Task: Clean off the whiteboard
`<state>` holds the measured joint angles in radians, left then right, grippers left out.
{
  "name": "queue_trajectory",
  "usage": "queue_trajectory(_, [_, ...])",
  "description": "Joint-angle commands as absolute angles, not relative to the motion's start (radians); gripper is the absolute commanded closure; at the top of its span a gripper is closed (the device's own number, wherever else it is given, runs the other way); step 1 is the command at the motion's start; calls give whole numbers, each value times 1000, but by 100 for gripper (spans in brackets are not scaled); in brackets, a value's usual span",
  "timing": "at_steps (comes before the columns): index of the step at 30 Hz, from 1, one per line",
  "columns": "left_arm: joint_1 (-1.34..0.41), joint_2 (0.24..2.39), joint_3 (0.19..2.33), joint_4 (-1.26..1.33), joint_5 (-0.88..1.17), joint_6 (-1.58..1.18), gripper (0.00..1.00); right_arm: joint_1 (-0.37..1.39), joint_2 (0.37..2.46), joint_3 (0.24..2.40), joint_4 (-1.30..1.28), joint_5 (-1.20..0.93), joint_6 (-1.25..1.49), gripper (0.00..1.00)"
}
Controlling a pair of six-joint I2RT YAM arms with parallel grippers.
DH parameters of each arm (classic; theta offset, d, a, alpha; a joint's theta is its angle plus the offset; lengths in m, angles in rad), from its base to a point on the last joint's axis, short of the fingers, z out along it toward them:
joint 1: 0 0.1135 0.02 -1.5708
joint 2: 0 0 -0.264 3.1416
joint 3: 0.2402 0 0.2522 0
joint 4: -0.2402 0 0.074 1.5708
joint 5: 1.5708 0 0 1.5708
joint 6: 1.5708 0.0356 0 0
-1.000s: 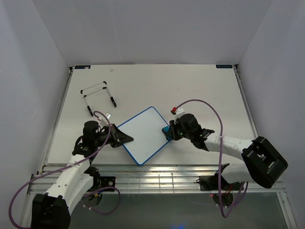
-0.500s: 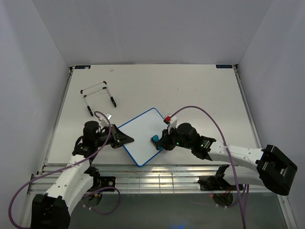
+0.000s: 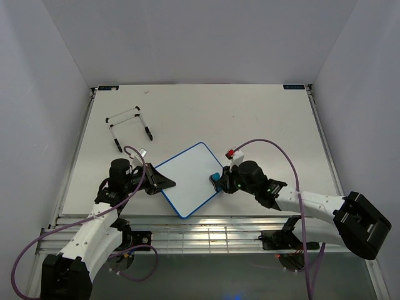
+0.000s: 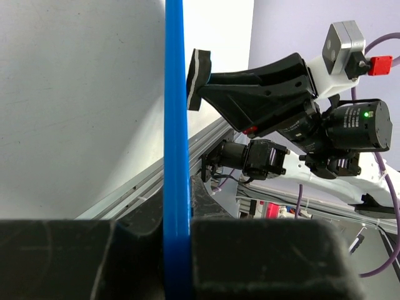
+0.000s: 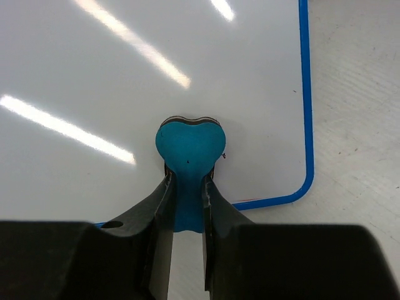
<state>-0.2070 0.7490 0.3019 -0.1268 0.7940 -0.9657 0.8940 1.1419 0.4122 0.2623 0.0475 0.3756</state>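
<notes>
The whiteboard (image 3: 187, 175), white with a thin blue frame, lies turned like a diamond on the table's near middle. Its face shows no marks. My left gripper (image 3: 167, 182) is shut on the board's left edge; the blue frame (image 4: 175, 156) runs straight between its fingers. My right gripper (image 3: 219, 182) is shut on the blue bow-shaped eraser (image 3: 214, 180), which rests on the board near its right corner. In the right wrist view the eraser (image 5: 189, 150) sits pinched between the fingers, on the white face (image 5: 112, 75) beside the frame's rounded corner.
A white-and-black wire stand (image 3: 129, 127) sits at the back left of the table. White walls close in the left, right and back. A slotted metal rail (image 3: 212, 228) runs along the near edge by the arm bases.
My right gripper swept the eraser leftward and nearer over the board, then back right toward the board's right corner. The left gripper and the board have not moved.
</notes>
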Motion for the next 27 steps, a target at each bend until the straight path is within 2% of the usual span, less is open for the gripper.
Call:
queue_trajectory(1, [-210, 719, 353, -43, 868, -999, 100, 867, 1181, 408, 250, 64, 331, 92])
queue_trajectory(13, [-212, 692, 356, -71, 874, -994, 100, 694, 1357, 472, 253, 45, 238, 92])
queue_trajectory(18, [-210, 699, 354, -68, 877, -991, 100, 664, 1397, 497, 256, -54, 187, 92])
queue_trajectory(21, [-210, 701, 348, -60, 876, -989, 100, 692, 1358, 492, 313, -158, 231, 92])
queue_trajectory(27, [-210, 710, 347, -35, 868, -999, 100, 967, 1298, 570, 298, -123, 337, 92])
